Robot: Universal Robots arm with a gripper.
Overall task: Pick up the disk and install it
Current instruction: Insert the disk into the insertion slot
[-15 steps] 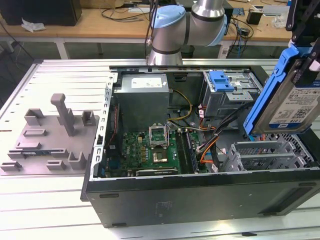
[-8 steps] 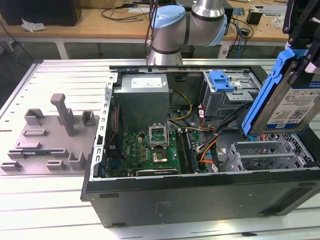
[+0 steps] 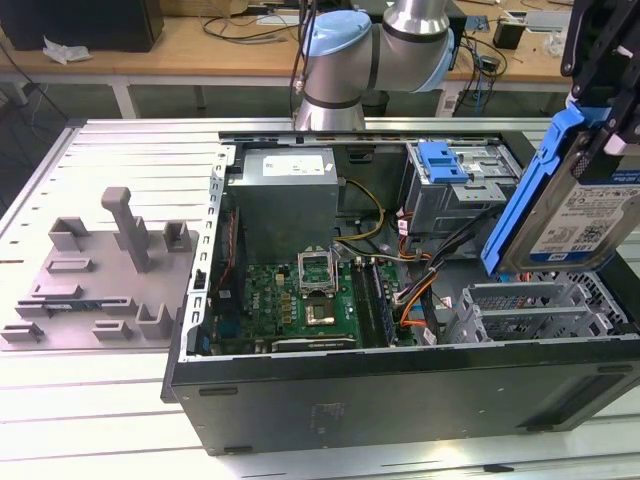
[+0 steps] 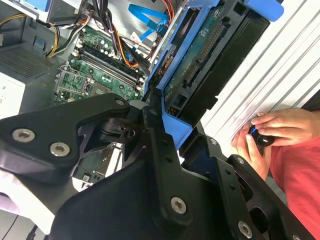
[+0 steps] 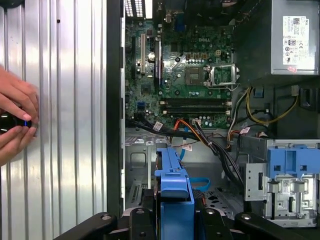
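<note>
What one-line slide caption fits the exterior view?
Robot hand holds the disk on edge over the open computer case.

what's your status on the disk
Claw shut on silver rectangular hard drive in blue plastic frame, held above open black computer case. Orange and black cables close by inside.

Claw (image 3: 603, 100) aloft, clamped on the disk (image 3: 590, 215)

Illegible printed labels on disk (image 3: 590, 225), power supply (image 3: 285, 200)
</note>
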